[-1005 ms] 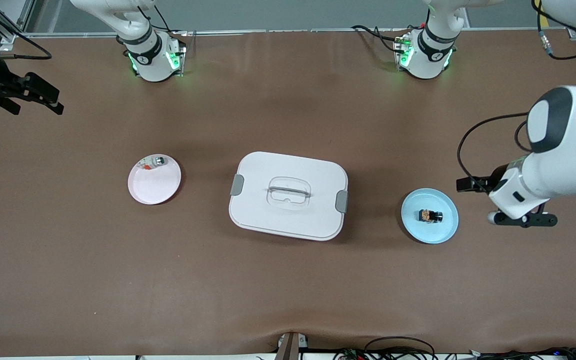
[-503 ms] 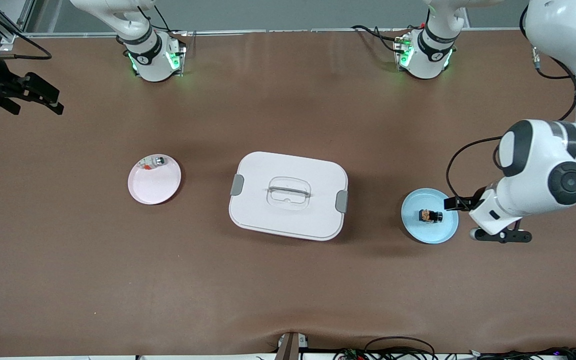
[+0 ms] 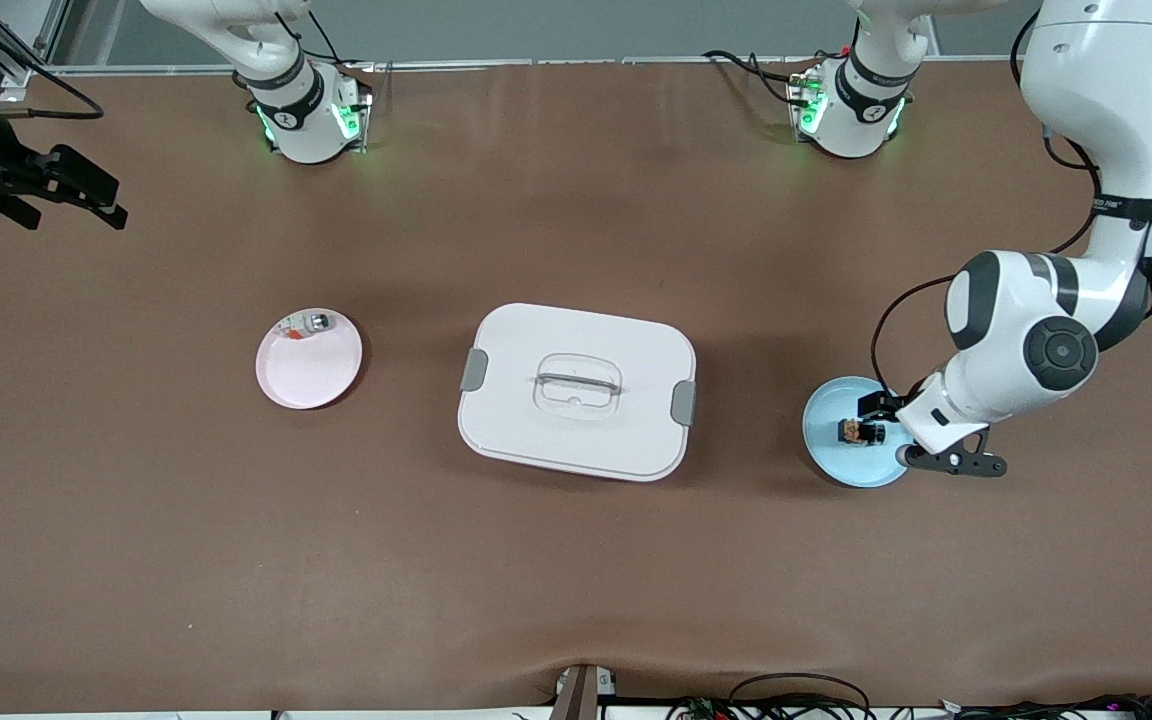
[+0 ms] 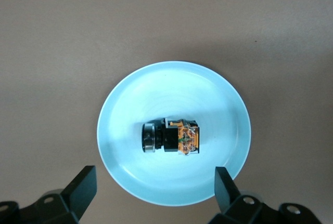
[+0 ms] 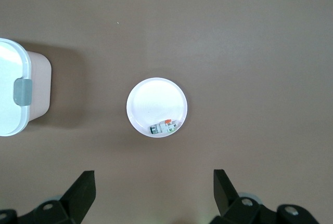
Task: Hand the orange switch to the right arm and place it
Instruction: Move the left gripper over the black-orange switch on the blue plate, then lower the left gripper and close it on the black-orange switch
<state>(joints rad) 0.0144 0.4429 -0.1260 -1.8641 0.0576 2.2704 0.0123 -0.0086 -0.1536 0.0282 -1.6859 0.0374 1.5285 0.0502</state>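
The orange switch [image 3: 861, 431] [image 4: 171, 136], a small black block with an orange end, lies on its side in the middle of a light blue plate [image 3: 836, 458] [image 4: 171, 91] toward the left arm's end of the table. My left gripper [image 3: 886, 412] [image 4: 154, 186] hangs open above that plate. Its fingers [image 4: 83, 186] stand wide apart, clear of the switch and holding nothing. My right gripper [image 3: 96, 200] [image 5: 154, 187] waits open and empty, high over the right arm's end of the table.
A white lidded box [image 3: 576, 390] [image 5: 15, 94] with grey latches stands mid-table. A pink plate [image 3: 308, 368] [image 5: 156, 102] toward the right arm's end carries a small silver-white piece with a red bit [image 3: 306, 325] [image 5: 165, 126].
The left arm has come down, bringing its open gripper lower above the blue plate. The right arm has not moved.
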